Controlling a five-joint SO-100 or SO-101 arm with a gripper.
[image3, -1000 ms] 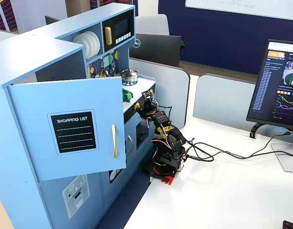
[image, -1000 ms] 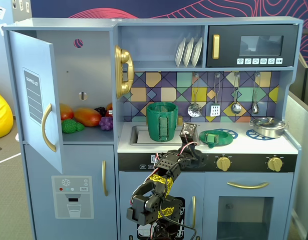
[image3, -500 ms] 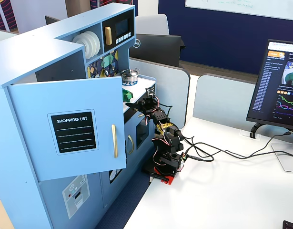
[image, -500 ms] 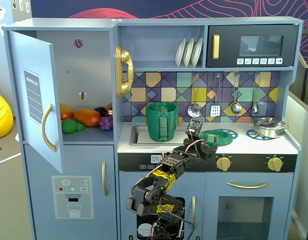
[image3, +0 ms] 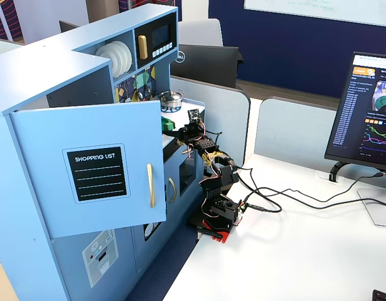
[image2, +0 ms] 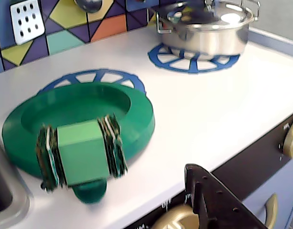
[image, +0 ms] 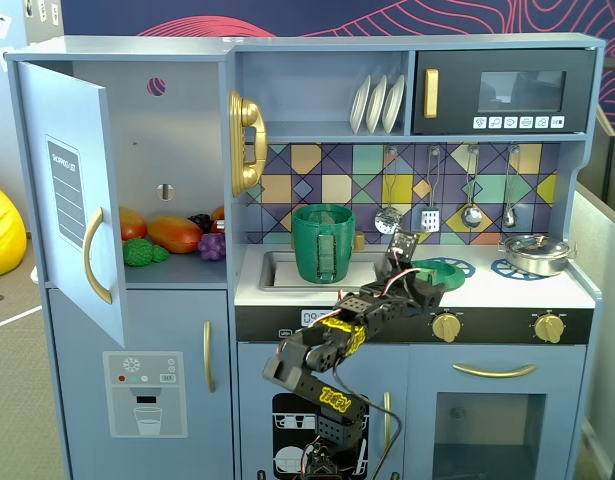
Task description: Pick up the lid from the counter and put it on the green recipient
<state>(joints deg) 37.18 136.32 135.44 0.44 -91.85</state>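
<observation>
- Wrist view: I saw the flat round dark-green plastic lid (image2: pixel 84 119) left of centre, lying flat on the white toy-kitchen counter (image2: pixel 198 109), covering most of a blue spoked burner ring (image2: pixel 91 76).
- Its lighter-green tab handle (image2: pixel 82 151) faced the camera at lower left, ribbed on both sides.
- Only one black gripper finger (image2: pixel 213 202) showed, bottom right of the frame, apart from the lid and touching nothing I could see.
- I couldn't tell the claw's opening; the second finger was out of view and the fixed views were too small.
- Shiny silver low pot (image2: pixel 208 28) sat on the second blue ring at upper right, well apart from the lid.
- Front fixed view: the gripper (image: pixel 419 283) was at mid-frame over the counter's front edge, in front of the lid (image: pixel 439 270).
- Tall dark-green plastic bucket-like pot (image: pixel 323 243) stood upright at the sink, left of the gripper, open-topped.
- Side fixed view: the black arm (image3: pixel 211 169) reached from the white desk up to the counter.
</observation>
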